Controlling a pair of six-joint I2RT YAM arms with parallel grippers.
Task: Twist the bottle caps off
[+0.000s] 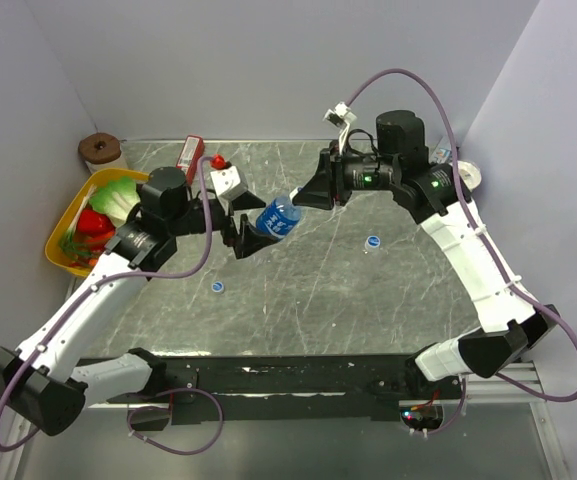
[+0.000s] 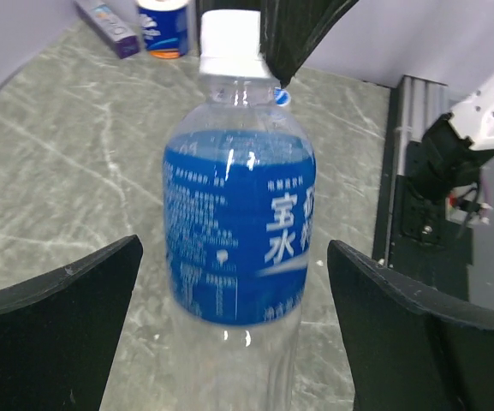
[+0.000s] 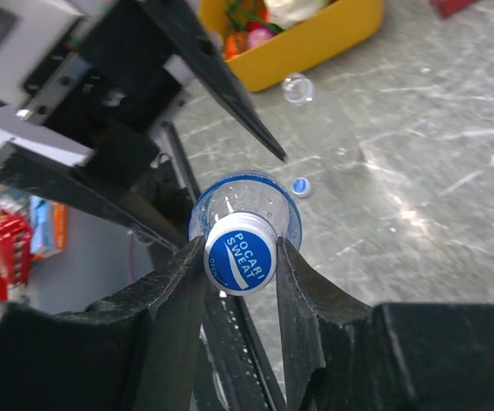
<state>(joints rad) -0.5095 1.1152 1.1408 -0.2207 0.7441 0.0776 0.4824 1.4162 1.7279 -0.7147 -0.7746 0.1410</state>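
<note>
A clear bottle with a blue label (image 1: 278,217) hangs on its side above the table between both grippers; it also shows in the left wrist view (image 2: 234,231). My right gripper (image 3: 240,250) is shut on its white and blue cap (image 3: 241,254). My left gripper (image 2: 234,342) is open around the bottle's lower body, with a gap on each side. Two loose caps lie on the table, one on the right (image 1: 372,242) and one on the left (image 1: 217,287). A clear capless bottle (image 3: 296,87) lies near the yellow basket.
A yellow basket (image 1: 63,235) of toy vegetables stands at the left edge. A red box (image 1: 189,152) and a brown roll (image 1: 100,150) are at the back left. A white roll (image 1: 468,172) is at the back right. A blue and white can (image 2: 163,26) stands beyond the bottle.
</note>
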